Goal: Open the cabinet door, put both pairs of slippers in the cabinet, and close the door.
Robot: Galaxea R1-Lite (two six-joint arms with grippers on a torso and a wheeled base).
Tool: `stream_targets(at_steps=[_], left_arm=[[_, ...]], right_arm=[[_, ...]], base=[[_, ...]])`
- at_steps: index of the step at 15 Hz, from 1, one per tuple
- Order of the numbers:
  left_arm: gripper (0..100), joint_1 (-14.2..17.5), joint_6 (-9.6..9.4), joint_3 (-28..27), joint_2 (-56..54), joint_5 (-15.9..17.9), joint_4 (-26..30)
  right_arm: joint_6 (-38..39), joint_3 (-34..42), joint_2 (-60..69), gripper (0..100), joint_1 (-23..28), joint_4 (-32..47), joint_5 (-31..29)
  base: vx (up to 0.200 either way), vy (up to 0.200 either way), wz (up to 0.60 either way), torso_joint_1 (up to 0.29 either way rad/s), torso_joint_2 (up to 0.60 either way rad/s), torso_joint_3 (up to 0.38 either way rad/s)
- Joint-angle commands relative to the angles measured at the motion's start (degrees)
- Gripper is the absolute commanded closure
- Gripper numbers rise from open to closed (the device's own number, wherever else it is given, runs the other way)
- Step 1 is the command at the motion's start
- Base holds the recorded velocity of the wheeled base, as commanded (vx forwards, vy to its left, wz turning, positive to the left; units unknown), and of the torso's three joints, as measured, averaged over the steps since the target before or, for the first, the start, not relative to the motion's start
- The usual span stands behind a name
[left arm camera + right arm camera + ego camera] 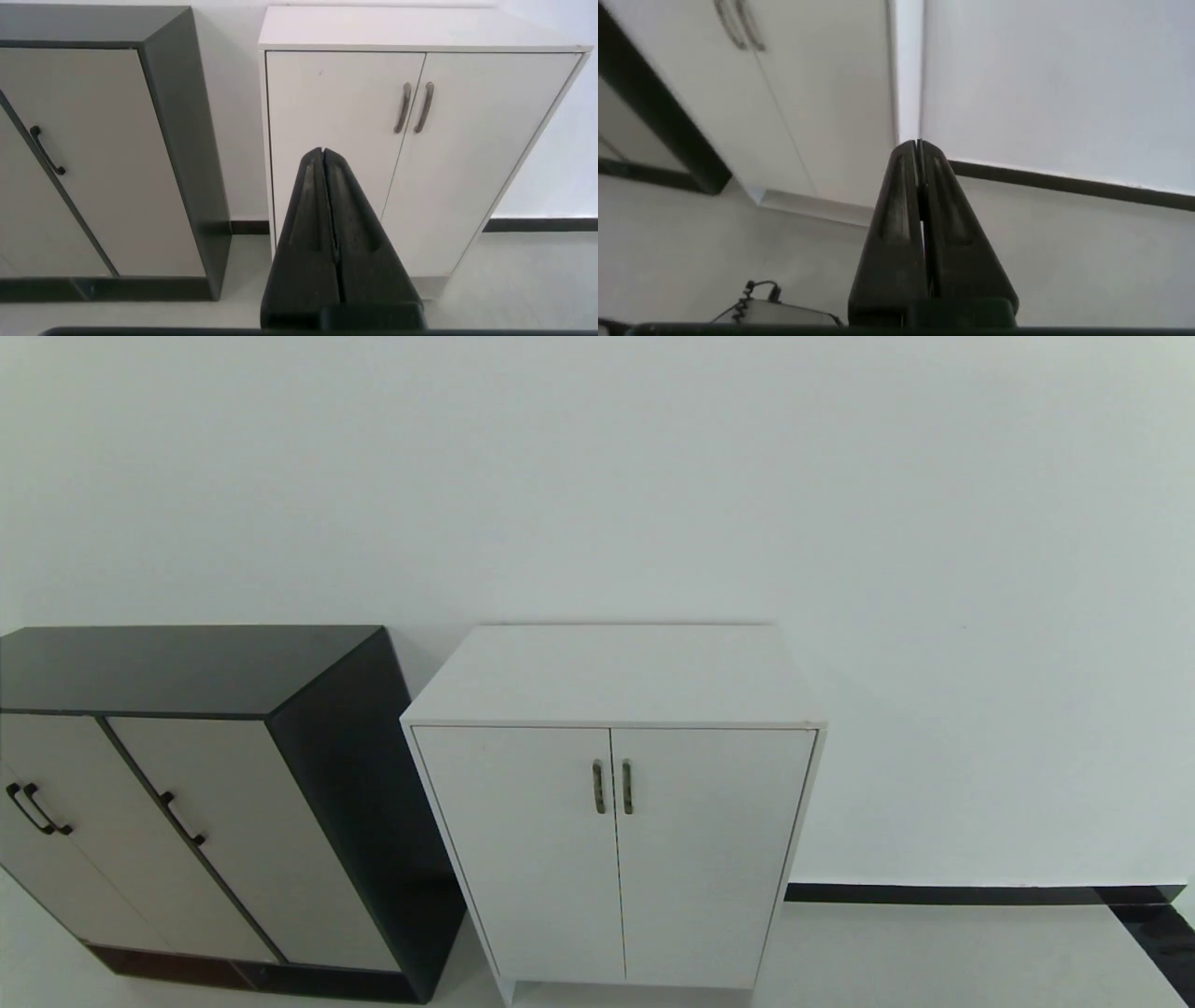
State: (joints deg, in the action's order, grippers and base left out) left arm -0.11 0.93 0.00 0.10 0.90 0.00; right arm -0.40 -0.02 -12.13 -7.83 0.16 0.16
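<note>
One white cabinet [616,677] stands with its two doors [523,849] shut, two handles [598,787] side by side; one black cabinet [187,667] stands just left of it. The left gripper [323,157] and right gripper [920,147] are both pressed closed, empty

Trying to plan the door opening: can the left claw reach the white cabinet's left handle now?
Probably yes: nothing stands between the shut left claw and the left handle of the white cabinet, though distance is unclear.

The cabinet [532,840] is white, its neighbour [350,784] black.
</note>
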Motion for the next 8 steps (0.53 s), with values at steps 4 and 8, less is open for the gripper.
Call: stream_targets(at_steps=[4, 8], left_arm=[[100, 0.02, 0.04, 0.00, 0.08, -0.02, 0.00], [100, -0.07, 0.04, 0.00, 0.08, 0.06, 0.00]], right_arm=[[-0.04, 0.02, 8.61, 100, 6.07, 0.02, 0.02], [0.23, 0.02, 12.13, 100, 7.74, 0.02, -0.69]], base=[[0.000, 0.000, 0.00, 0.000, 0.00, 0.000], [0.000, 0.000, 0.00, 0.000, 0.00, 0.000]])
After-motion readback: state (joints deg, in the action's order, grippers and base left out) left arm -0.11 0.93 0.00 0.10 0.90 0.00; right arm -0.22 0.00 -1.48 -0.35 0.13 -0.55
